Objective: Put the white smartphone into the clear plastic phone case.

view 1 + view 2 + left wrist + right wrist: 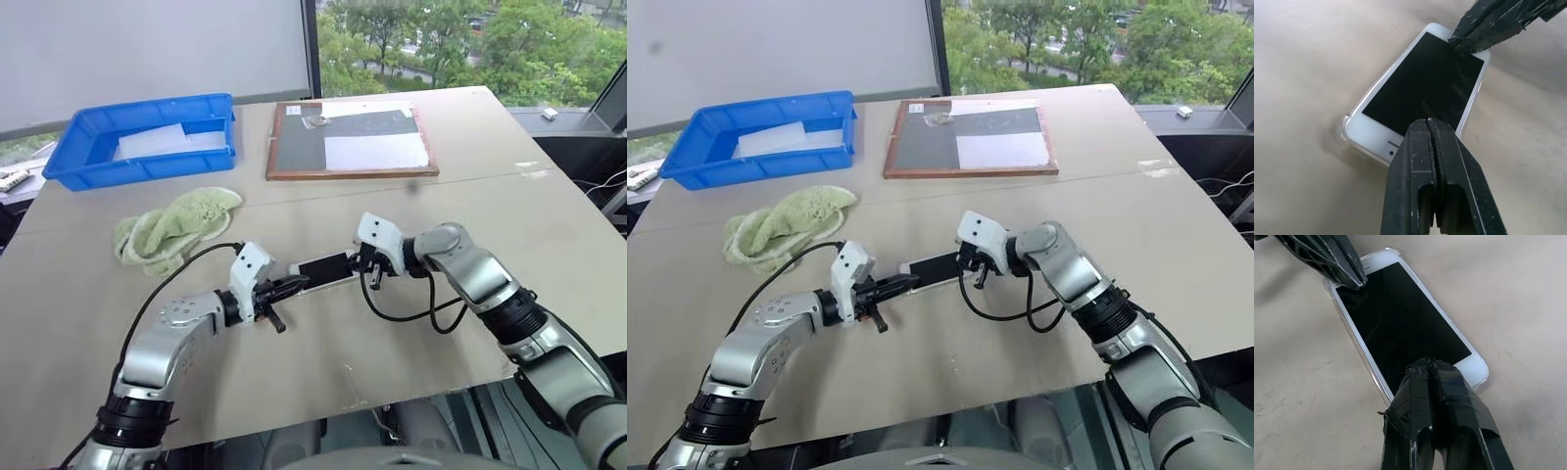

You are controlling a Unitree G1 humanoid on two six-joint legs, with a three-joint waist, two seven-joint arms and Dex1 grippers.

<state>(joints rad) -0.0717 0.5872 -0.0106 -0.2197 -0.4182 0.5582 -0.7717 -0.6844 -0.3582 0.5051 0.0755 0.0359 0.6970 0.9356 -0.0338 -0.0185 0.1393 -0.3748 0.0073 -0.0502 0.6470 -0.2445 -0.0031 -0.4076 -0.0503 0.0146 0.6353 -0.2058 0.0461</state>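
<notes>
The left tool is pinched fully closed with nothing between its fingers, its tip over one short end of the white smartphone. The right tool is likewise pressed closed and empty, its tip meeting the opposite short end. The phone lies flat, screen up (the glass is dark), between the two tools on the pale worktop. It is seated inside the clear plastic phone case, whose thin transparent rim shows around its edges and bulges at a corner. Beyond the left tool lies a crumpled green cloth, and farther off a blue bin holding a white frosted sheet. Beyond the right tool rests a wood-framed board.
</notes>
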